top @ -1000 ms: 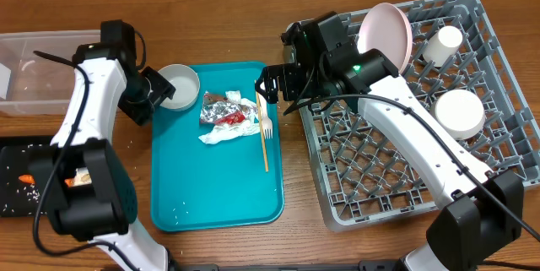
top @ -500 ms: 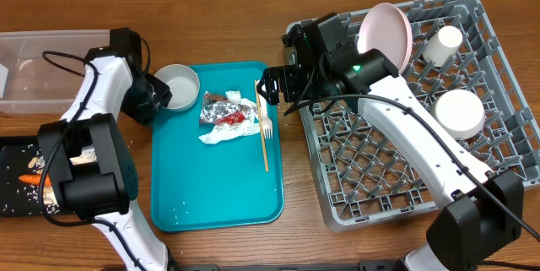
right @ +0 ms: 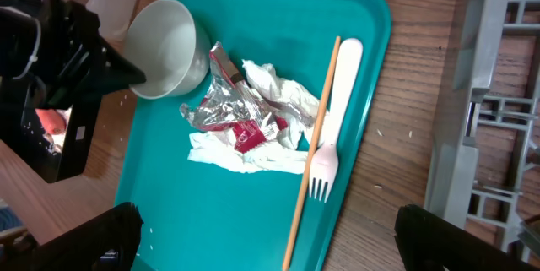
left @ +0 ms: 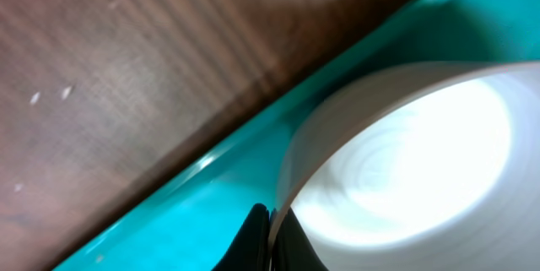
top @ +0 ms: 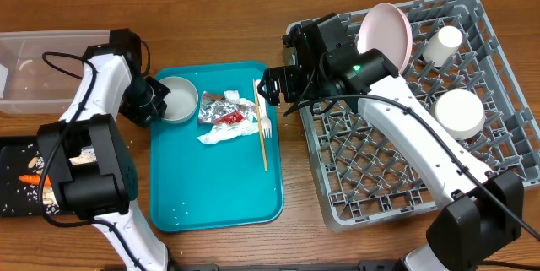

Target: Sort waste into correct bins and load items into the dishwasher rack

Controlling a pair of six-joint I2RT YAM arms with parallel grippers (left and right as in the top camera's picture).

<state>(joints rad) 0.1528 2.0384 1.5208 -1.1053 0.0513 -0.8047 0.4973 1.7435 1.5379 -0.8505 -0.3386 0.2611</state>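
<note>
One bowl in hand: a small white bowl [top: 178, 98] sits at the far-left corner of the teal tray [top: 215, 186], just beside the foil wrapper [top: 226, 111].
Left jaws: the left gripper [left: 268, 224] is pinched on the bowl's rim, one finger inside the wall and one outside.
Right jaws: the right gripper [top: 274, 85] hangs spread wide and empty above the handle end of the fork [top: 265, 123].
Bowl handling: probably rigid, smooth and slippery, and light enough for a rim pinch. It would likely chip if knocked on the pegs. A one-sided hold lets it swing, so slow carrying seems wise.
Bowl facing: mouth up, perhaps tipped a little. Being round, it has no long axis. Whether its base touches the tray I cannot tell.
Fork handling: thin, light plastic lying flat, so little stands up to grip. The middle of the handle looks the best place, with the jaws across its width.
Fork axis: along the tray's long side, with tines towards the robot and handle away. A wooden stick [top: 263, 149] lies right alongside and could get caught in the same pinch.
Destination: the dishwasher rack [top: 396, 178] on the bench already holds a plate [top: 386, 35], a cup [top: 442, 43] and another bowl [top: 459, 112].
</note>
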